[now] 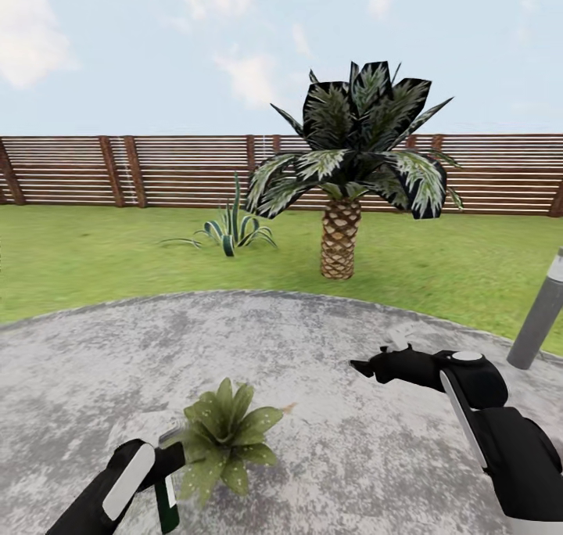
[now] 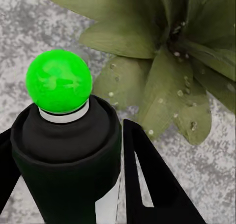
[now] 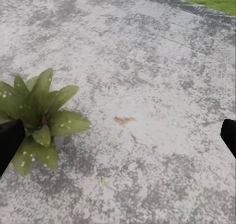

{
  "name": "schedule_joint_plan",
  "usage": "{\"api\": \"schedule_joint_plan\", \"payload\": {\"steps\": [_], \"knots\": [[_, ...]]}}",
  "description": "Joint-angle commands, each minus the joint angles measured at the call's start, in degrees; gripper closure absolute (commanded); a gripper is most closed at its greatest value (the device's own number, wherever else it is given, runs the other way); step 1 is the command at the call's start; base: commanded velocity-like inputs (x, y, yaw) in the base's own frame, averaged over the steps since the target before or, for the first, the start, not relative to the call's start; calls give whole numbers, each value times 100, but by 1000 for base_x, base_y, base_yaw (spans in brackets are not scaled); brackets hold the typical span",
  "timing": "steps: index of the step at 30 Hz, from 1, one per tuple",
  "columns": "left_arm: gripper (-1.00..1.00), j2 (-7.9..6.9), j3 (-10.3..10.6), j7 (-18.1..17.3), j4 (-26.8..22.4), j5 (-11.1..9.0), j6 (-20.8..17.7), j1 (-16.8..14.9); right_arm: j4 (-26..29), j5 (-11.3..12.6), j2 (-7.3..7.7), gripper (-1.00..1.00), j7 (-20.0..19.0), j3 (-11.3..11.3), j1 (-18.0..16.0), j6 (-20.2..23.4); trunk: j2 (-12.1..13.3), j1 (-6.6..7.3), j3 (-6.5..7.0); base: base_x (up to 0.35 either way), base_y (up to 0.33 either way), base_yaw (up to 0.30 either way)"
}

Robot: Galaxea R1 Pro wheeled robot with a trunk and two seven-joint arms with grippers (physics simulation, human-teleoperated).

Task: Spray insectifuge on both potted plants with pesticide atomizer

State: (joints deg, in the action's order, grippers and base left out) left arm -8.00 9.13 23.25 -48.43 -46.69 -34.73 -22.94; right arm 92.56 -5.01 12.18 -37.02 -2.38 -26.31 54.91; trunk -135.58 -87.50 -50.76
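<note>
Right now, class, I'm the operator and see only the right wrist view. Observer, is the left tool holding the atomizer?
Observer: Yes, the left tool is shut on the pesticide atomizer, close beside the potted plant.
Operator: What tops the bottle?
Observer: A bright green ball.
Operator: And beyond the patio?
Observer: A palm on the lawn, before a wooden fence.

Open patio (image 1: 328, 441) surrounds the potted plant (image 1: 223, 437); bollard lamp (image 1: 541, 312) at right.

head cam high, faces fence; both wrist cams share potted plant (image 3: 39, 121).
</note>
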Motion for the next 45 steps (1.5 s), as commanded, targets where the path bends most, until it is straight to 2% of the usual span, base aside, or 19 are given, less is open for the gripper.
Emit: {"api": "schedule_joint_plan", "payload": {"steps": [1,3,4,7,10,15,18,22,33,45], "knots": [[100,-53,29,-20,30,-27,8,-2,8,-53,3,-100,-42,-6,-6,17,-3,0,-6,100,328,-1],[100,-134,33,-189,103,54,3,-1,8,-53,3,-100,-42,-7,-6,6,-3,0,-6,126,322,-1],[100,-200,33,-569,360,310,-16,-2,8,-53,4,-100,-57,-2,-6,7,-3,0,-6,179,303,0],[100,-207,29,-902,543,566,-32,-4,8,-53,4,-100,-65,14,-5,29,-3,0,-6,193,297,0],[100,-190,35,-1068,614,703,-53,-1,8,-53,4,-100,-73,36,-6,92,-3,0,-6,208,291,-50],[100,-179,93,-1105,630,734,-59,0,8,-53,4,-100,-76,44,-6,112,-3,0,-6,210,290,-215],[100,-176,267,-1104,639,744,-59,-2,8,-53,4,-100,-77,45,-6,115,-3,0,-6,183,304,-266],[100,-187,341,-1105,641,748,-65,-6,8,-53,4,-100,-77,45,-6,116,-3,0,-6,136,316,-275],[100,-180,361,-1064,642,750,-63,-9,8,-49,12,-100,-77,45,-6,115,-3,0,-6,-25,184,-131],[100,-194,352,-1138,650,723,-77,-9,8,-48,4,-100,-77,41,-6,156,-3,0,-6,-72,303,-272]]}}
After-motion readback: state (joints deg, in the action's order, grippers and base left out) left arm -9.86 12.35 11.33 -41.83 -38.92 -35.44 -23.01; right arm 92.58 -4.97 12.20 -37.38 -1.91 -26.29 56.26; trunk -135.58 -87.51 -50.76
